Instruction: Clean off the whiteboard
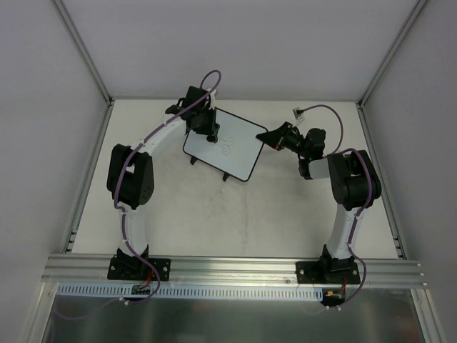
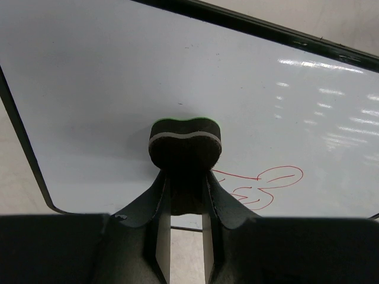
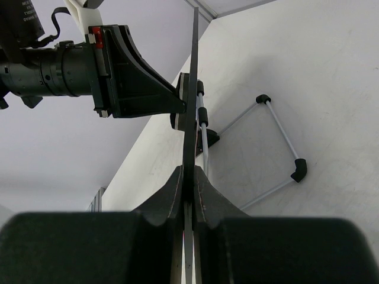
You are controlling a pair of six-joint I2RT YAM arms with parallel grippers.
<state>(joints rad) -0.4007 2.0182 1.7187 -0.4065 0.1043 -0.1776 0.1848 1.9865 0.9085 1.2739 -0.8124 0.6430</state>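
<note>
Left wrist view: I grip the eraser (image 2: 185,142) in the left end effector (image 2: 186,174) at the whiteboard (image 2: 106,83); its drawing (image 2: 260,186) lies right, nearer. Meanwhile the right end effector (image 3: 188,174) clamps its edge.

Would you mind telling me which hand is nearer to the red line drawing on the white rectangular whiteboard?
Left. The left hand holds a dark, green-backed eraser on the board just beside the drawing; the right hand clamps the board's edge, farther off.
</note>
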